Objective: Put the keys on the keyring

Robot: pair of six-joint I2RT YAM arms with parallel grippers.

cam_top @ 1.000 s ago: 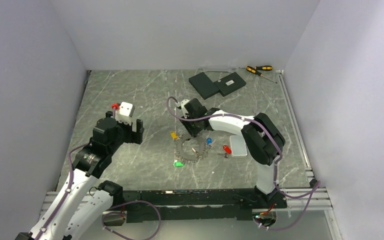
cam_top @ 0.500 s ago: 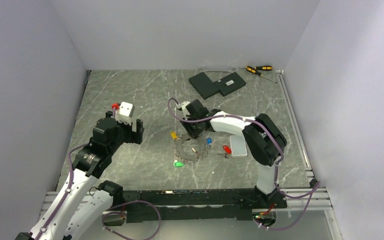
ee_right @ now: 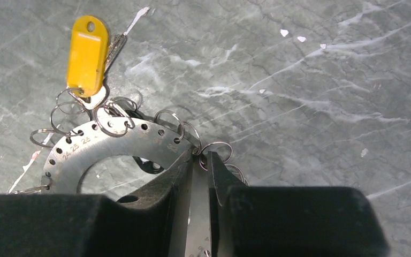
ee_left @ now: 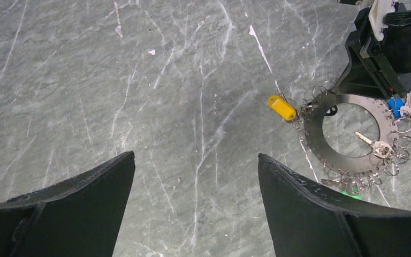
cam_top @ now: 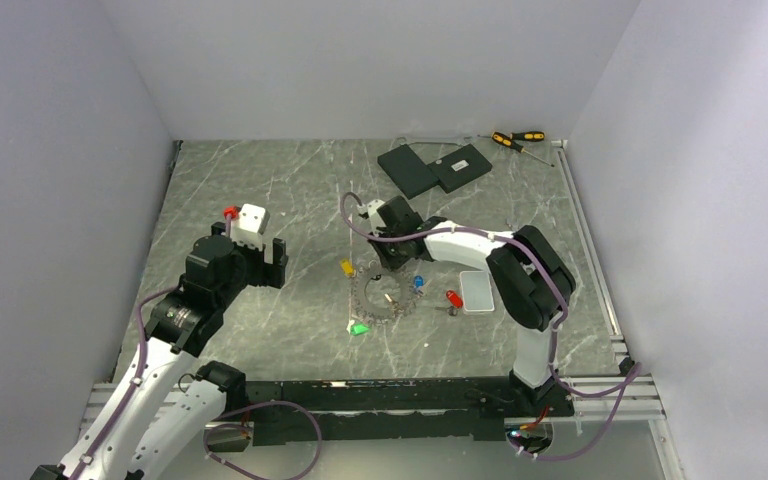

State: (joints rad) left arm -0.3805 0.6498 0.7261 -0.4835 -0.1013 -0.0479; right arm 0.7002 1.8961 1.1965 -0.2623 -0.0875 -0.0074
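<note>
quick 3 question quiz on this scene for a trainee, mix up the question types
1. Multiple choice: what is the right tool clamped on?
A. a screwdriver
B. the rim of the keyring
C. a black slab

2. True or false: the left tool is holding the red key.

3. Fill in: the only key head visible in the right wrist view is ____.

Key:
1. B
2. False. Its jaws stand wide open over bare table, with nothing between them.
3. yellow
</note>
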